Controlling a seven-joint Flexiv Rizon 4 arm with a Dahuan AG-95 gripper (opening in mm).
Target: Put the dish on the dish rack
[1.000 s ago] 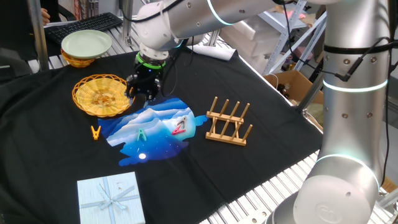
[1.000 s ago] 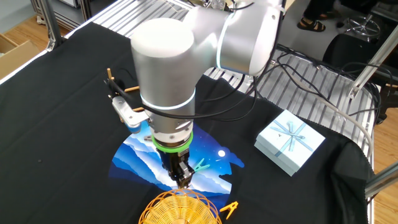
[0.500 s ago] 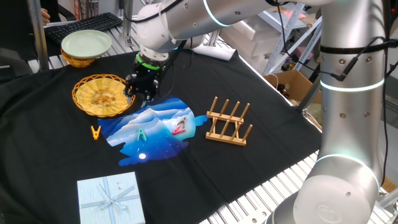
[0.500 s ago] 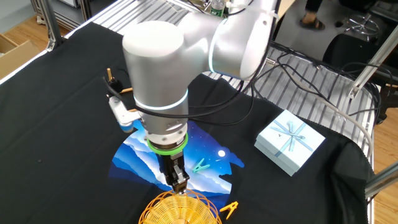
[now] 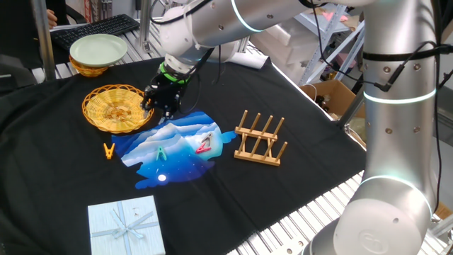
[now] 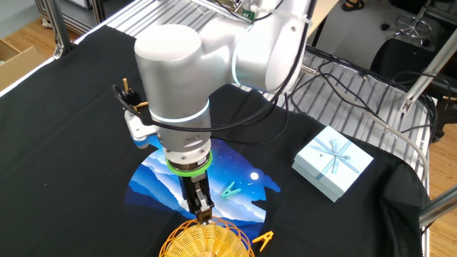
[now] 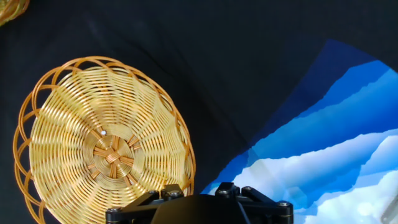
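Note:
The dish (image 5: 113, 106) is a golden wicker basket-plate lying flat on the black cloth at the back left. It also shows in the other fixed view (image 6: 207, 241) and fills the left of the hand view (image 7: 106, 143). My gripper (image 5: 157, 108) hangs just over the dish's right rim, fingers pointing down and apart, holding nothing. In the other fixed view the gripper (image 6: 203, 213) sits right at the rim. In the hand view the gripper (image 7: 198, 190) shows only its finger bases, with the rim between them. The wooden dish rack (image 5: 260, 138) stands empty to the right.
A blue printed cloth (image 5: 177, 145) lies between dish and rack with a green peg (image 5: 161, 153) and a red peg (image 5: 205, 145) on it. An orange peg (image 5: 108, 150) lies beside it. A pale green plate (image 5: 98, 48) sits at the back left. A gift box (image 5: 126, 225) is in front.
My gripper has shifted a little toward the dish and now stands at its right rim. The dish, rack and other things have not moved.

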